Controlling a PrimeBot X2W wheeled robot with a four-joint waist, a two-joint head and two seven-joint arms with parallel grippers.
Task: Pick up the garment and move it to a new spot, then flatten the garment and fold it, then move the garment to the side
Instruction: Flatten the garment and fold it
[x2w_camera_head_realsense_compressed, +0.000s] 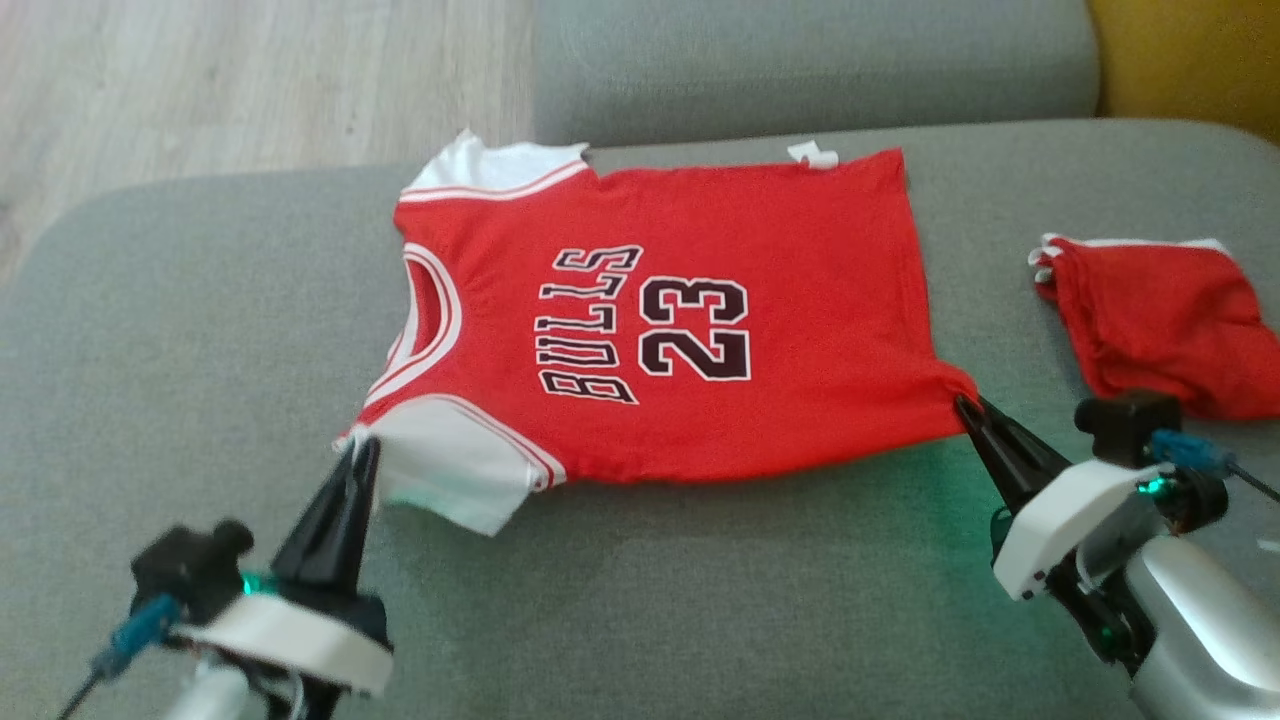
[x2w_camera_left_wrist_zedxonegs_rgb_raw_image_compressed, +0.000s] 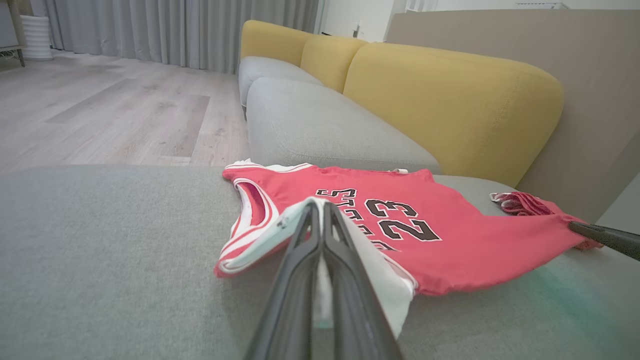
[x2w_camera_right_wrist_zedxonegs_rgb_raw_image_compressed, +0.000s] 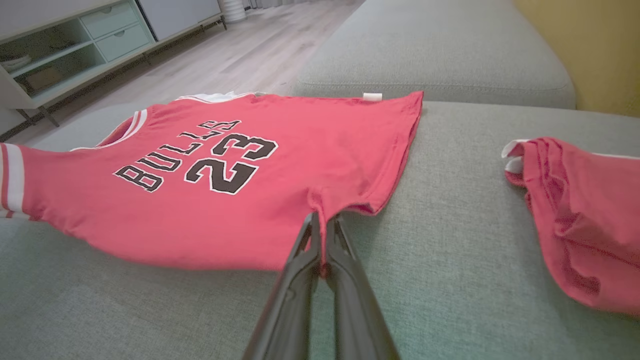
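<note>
A grey sofa cushion (x2w_camera_head_realsense_compressed: 200, 330) carries a red jersey (x2w_camera_head_realsense_compressed: 800, 300) spread print-up, reaching its far edge. A smaller crumpled red garment (x2w_camera_head_realsense_compressed: 1160, 320) lies apart by the right edge.

soft daylight, head view blurry

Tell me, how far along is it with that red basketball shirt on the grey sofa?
Not done yet: the red Bulls number 23 jersey with white sleeves lies spread nearly flat, print up, on the grey fabric sofa cushion. In hand: the left hand is shut on a white sleeve, the right hand on a hem corner. Left: no fold shows yet, and it has not gone to the side.
</note>
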